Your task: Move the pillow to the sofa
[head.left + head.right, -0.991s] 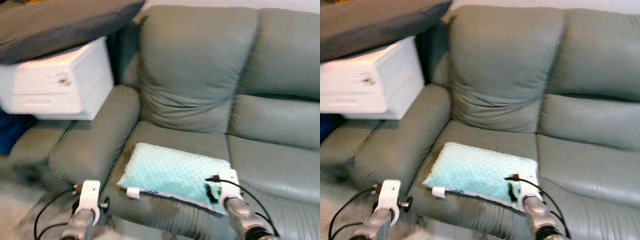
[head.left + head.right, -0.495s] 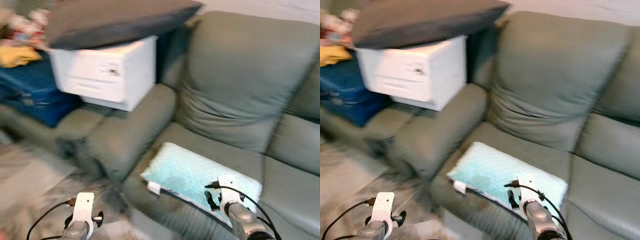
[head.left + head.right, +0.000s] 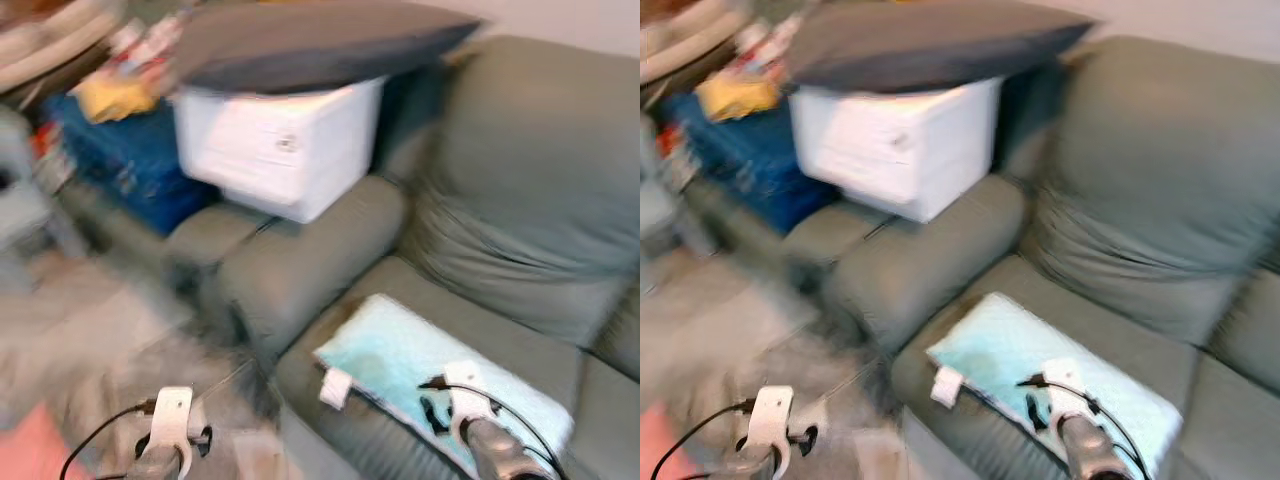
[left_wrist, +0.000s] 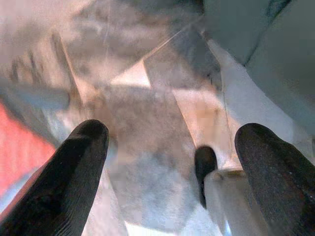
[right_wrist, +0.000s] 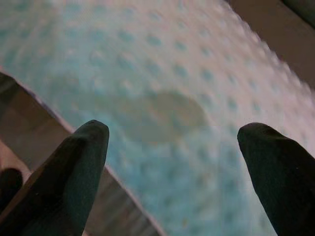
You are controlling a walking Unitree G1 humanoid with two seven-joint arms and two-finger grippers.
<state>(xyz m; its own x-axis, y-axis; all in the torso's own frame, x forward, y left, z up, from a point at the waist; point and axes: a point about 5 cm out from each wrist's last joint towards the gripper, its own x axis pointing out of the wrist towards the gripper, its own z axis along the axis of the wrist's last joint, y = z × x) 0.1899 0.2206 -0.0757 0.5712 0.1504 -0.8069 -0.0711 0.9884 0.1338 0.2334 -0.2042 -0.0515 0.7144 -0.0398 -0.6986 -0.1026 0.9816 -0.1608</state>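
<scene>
Head views are motion-blurred; I note only what I can resolve. Far left: clutter with a blue bin (image 3: 120,165) and something yellow (image 3: 110,98) on top, details unreadable. Next, a white drawer unit (image 3: 285,150) sits on a grey armrest, with a dark grey cushion (image 3: 310,40) lying across its top.

My left arm hangs low at the lower left, over the floor (image 4: 147,128) in front of the sofa (image 3: 520,180). The left gripper (image 4: 172,162) points down at the floor; its two black fingers (image 4: 74,172) stand wide apart with nothing between them. A cable trails from the white wrist housing.

Centre-right: the pillow (image 3: 400,350), pale aqua with a dotted texture, lies flat on the sofa's seat cushion, just beside the inner armrest and near the front edge. A small white tag (image 3: 335,388) sticks out at its front corner.

My right arm reaches forward from the lower right, wrist above the pillow's near edge. The right gripper (image 5: 172,162) hovers over the pillow, fingers (image 5: 69,172) spread wide, the pillow's surface visible in the gap; I cannot tell whether the tips touch the fabric.
</scene>
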